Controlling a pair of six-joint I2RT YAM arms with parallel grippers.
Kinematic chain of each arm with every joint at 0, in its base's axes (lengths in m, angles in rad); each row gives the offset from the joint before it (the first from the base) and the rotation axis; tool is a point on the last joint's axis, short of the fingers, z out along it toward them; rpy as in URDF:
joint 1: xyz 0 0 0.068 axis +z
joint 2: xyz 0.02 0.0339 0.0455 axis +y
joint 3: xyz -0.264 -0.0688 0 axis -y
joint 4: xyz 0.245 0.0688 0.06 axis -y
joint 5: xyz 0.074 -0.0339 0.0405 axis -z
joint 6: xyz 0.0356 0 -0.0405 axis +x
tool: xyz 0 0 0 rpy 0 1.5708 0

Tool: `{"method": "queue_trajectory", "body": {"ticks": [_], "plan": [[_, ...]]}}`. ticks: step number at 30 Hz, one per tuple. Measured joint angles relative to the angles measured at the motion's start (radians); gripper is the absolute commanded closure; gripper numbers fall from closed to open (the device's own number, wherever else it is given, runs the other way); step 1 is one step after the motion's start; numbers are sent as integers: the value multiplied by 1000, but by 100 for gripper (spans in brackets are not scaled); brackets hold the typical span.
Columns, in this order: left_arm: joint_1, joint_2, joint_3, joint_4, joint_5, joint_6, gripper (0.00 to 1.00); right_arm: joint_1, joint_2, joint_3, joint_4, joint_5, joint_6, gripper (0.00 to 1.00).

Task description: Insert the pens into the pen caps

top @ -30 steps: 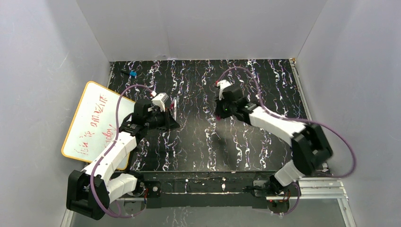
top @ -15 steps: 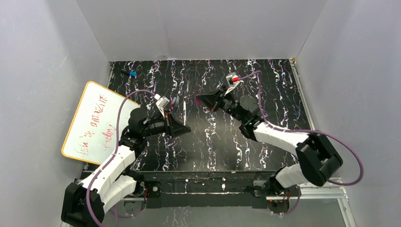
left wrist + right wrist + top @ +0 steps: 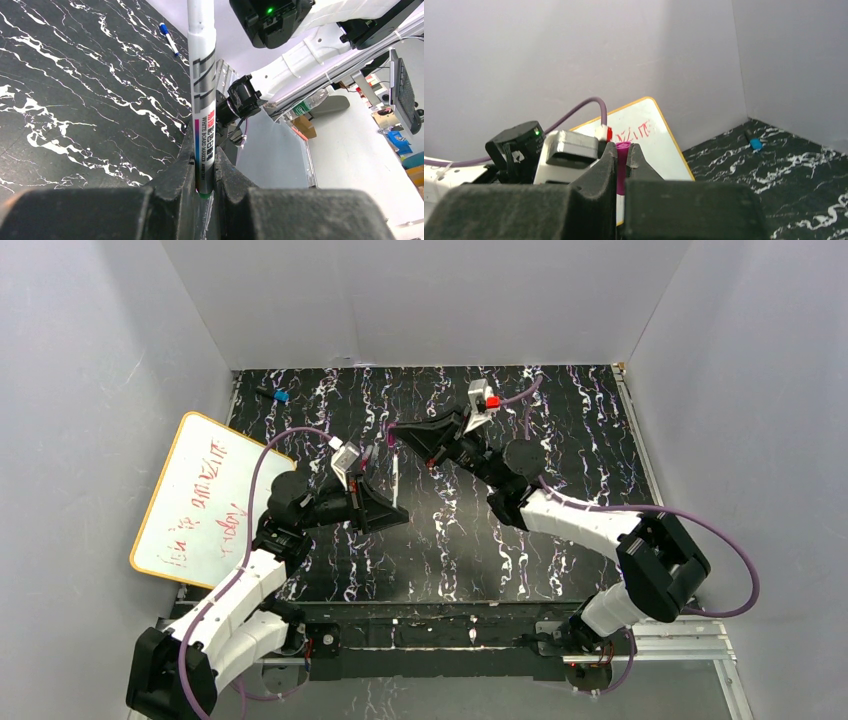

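My left gripper (image 3: 392, 508) is shut on a white whiteboard pen (image 3: 397, 477), gripping near its greenish bottom end. In the left wrist view the pen (image 3: 202, 75) rises straight out of the left gripper (image 3: 204, 167) past the top of the frame. My right gripper (image 3: 397, 432) is shut on a magenta pen cap (image 3: 390, 438) held just beyond the pen's upper tip. I cannot tell whether cap and tip touch. The right wrist view shows the cap (image 3: 622, 162) pinched between the black fingertips of the right gripper (image 3: 622, 154), with its end poking out.
A whiteboard (image 3: 200, 500) with red writing leans at the left of the marbled black mat (image 3: 560, 430). A blue-tipped short black object (image 3: 278, 396) lies at the far left corner. A thin blue-ended pen (image 3: 170, 40) lies on the mat. Grey walls enclose three sides.
Both arms lifted and swung inward. The right gripper carried the magenta cap left and toward the pen tip. The left gripper brought the pen slightly right and more upright.
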Motion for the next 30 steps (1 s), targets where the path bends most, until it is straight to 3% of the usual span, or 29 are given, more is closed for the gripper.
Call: {"method": "queue_trajectory", "body": {"ticks": [30], "plan": [[0, -8, -2, 8, 11, 1, 100, 0, -69, 62, -188, -32, -67, 99]]}}
